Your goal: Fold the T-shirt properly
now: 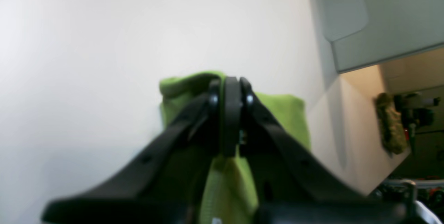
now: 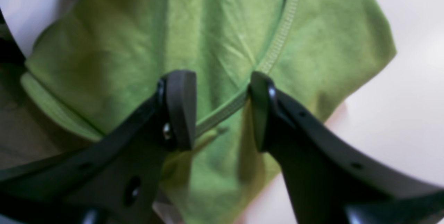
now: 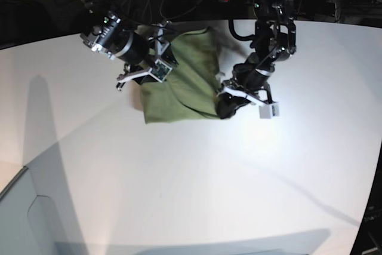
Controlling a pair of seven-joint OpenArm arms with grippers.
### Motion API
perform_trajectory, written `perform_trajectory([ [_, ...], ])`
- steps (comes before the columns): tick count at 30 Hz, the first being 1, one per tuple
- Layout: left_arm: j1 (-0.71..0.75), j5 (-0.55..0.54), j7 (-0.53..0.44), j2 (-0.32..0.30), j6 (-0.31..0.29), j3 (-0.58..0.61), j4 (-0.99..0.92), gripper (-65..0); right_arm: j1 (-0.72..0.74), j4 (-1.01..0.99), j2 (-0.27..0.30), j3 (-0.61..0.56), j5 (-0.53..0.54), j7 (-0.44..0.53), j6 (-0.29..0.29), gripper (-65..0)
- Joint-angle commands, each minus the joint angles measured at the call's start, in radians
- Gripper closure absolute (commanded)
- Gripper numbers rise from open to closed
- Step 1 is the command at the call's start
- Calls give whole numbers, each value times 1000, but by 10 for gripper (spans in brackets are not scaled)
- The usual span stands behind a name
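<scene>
**Green shirt half hidden under two arms**

Olive-green cloth, the T-shirt (image 3: 185, 82), lies bunched toward the far side of the white table (image 3: 179, 183), partly folded; its sleeves cannot be made out from the base view. On that view's left, the right gripper (image 2: 220, 111) hovers over the shirt with its fingers apart, straddling the ribbed neckline seam; whether the pads touch the fabric is hard to tell, and they clamp nothing. On the right, the left gripper (image 1: 230, 95) has its fingers pressed together on a raised fold of the shirt's edge. Its wrist view is blurred, the black fingers cover most of the pinched cloth, and background clutter stays unreadable.
</scene>
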Motion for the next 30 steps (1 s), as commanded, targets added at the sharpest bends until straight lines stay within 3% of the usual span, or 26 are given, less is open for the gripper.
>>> perform_trajectory([
  [1, -13, -11, -16, -2, -8, -1, -6, 0, 6, 13, -3, 1, 13, 22, 3, -239],
  [8, -45, -20, -5, -2, -7, -1, -107, 0, 6, 13, -3, 1, 13, 22, 3, -239],
  [14, -33, -22, -5, 0, -7, -1, -67, -277, 4, 20, -1, 1, 13, 22, 3, -239],
  [16, -10, -22, -5, -2, -7, -1, -24, -334, 7, 40, -1, 7, 13, 22, 3, -239],
  [21, 36, -22, -5, -43, -7, -37, 91, -332, 27, 95, -14, 82, 18, 24, 3, -207],
  [25, 78, -22, -5, -48, -10, -155, 114, -333, 105, 76, -26, 122, 18, 22, 3, -10],
  [30, 128, -22, -4, -48, -13, -268, 112, -333, 211, -36, -49, 120, 24, 24, 5, -1],
])
